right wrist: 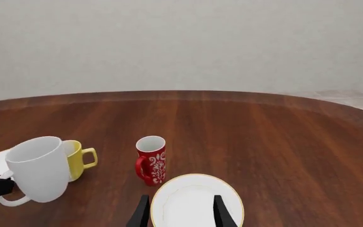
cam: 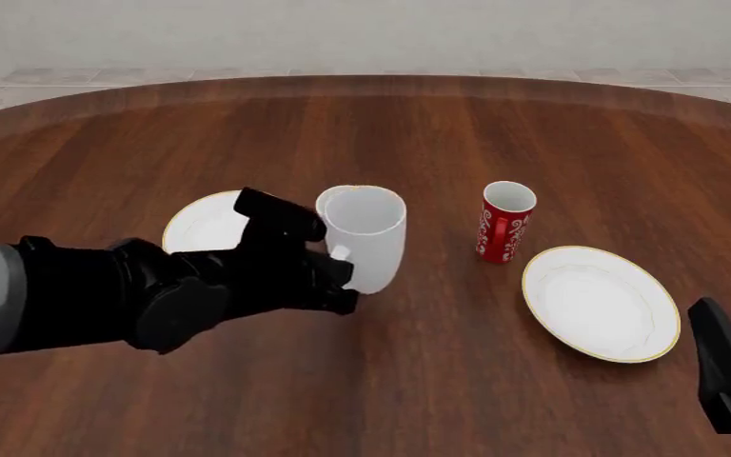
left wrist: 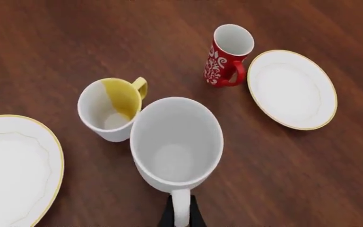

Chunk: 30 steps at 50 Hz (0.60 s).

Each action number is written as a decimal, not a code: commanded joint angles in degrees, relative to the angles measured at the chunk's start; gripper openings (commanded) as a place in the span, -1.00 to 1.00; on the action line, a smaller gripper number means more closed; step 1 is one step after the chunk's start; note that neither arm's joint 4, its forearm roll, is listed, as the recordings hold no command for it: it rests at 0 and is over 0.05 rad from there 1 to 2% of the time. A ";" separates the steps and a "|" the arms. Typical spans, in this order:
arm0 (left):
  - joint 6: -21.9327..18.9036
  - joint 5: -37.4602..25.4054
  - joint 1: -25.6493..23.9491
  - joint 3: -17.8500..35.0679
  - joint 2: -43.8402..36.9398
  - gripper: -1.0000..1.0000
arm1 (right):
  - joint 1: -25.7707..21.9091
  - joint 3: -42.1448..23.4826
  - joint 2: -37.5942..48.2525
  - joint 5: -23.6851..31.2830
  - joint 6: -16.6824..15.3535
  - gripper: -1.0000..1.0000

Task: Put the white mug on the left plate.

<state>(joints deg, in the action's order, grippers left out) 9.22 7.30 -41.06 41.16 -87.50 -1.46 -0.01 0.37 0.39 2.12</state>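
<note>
Since the left gripper [left wrist: 180,218] is pinching the white mug [cam: 365,238] by its handle, the mug hangs out ahead of the fingers, mouth up and tipped a bit — looks lifted off the table, probably so it clears the left plate's [cam: 201,224] rim. That plate sits just off to the gripper's left, partly hidden behind the arm. The yellow mug [left wrist: 113,109] is right beside the held one, close enough to bump. The red mug [cam: 505,222] and other plate [cam: 601,303] are well apart, no bother. The right gripper [right wrist: 181,213] hangs spread open over that other plate — idle.
</note>
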 commanded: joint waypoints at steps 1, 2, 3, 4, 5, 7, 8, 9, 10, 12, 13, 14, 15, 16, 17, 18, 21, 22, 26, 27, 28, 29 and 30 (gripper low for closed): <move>0.03 -2.33 0.23 0.97 2.02 -1.00 | -0.01 0.00 0.13 -0.10 -0.06 1.00; 0.03 -2.33 0.23 0.97 2.02 -1.00 | -0.01 0.00 0.13 -0.10 -0.06 1.00; 0.48 -2.70 0.07 1.19 2.14 -1.00 | -0.04 0.00 0.13 -0.10 -0.07 1.00; 0.52 -2.88 0.04 1.28 2.34 -1.00 | -0.04 0.00 0.13 -0.10 -0.08 1.00; 0.28 -3.20 0.43 1.36 2.66 -1.00 | -0.05 0.00 0.13 -0.09 -0.08 1.00; 0.56 -3.45 -0.13 1.73 2.86 -1.00 | -0.05 0.00 0.07 -0.03 -0.08 1.00; 0.66 -3.87 -0.35 2.04 2.76 -1.00 | -0.02 0.00 0.04 0.00 -0.11 1.00; 1.12 -4.29 -0.61 2.43 2.36 -1.00 | -0.01 0.00 0.02 0.02 -0.14 1.00; 0.83 -4.76 -0.97 2.90 2.53 -1.00 | 0.00 0.00 0.01 0.02 -0.14 1.00; 0.95 -4.96 -0.95 2.98 2.75 -1.00 | -0.01 0.00 0.01 0.02 -0.15 1.00; 0.72 -5.01 -0.87 2.96 3.42 -1.00 | -0.02 0.00 0.02 0.01 -0.17 1.00; 0.34 -5.17 -0.64 2.98 3.79 -1.00 | 0.00 0.00 0.02 0.01 -0.16 1.00; 0.59 -5.17 -0.77 2.98 4.33 -1.00 | 0.00 0.00 0.05 0.02 -0.18 1.00; 0.26 -5.59 -0.47 3.13 4.69 -1.00 | -0.01 0.00 0.06 0.01 -0.20 1.00; 0.24 -5.80 -0.45 3.25 4.93 -1.00 | -0.02 0.00 0.04 0.03 -0.19 1.00; 0.02 -5.95 -0.43 3.31 5.30 -1.00 | -0.01 0.00 0.07 0.00 -0.20 1.00; -0.39 -6.78 -0.04 3.65 6.21 -1.00 | -0.02 0.00 0.07 0.00 -0.18 1.00; -0.50 -7.05 0.06 3.78 6.45 -1.00 | -0.03 0.00 0.08 0.00 -0.20 1.00; -0.45 -8.15 0.17 4.21 7.42 -1.00 | -0.04 0.00 0.07 0.00 -0.21 1.00; -0.45 -8.15 0.17 4.22 7.42 -1.00 | -0.04 0.00 0.07 0.00 -0.21 1.00; -0.73 -8.63 0.28 4.36 7.88 -1.00 | -0.03 0.00 0.04 0.02 -0.23 1.00; -0.73 -8.64 0.28 4.37 7.89 -1.00 | -0.03 0.00 0.03 0.03 -0.23 1.00; -0.57 -9.32 0.42 4.71 8.13 -1.00 | -0.04 0.00 0.02 0.04 -0.26 1.00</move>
<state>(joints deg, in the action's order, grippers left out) 9.28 0.45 -41.06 44.54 -81.66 -1.48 -0.01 0.42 0.39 1.93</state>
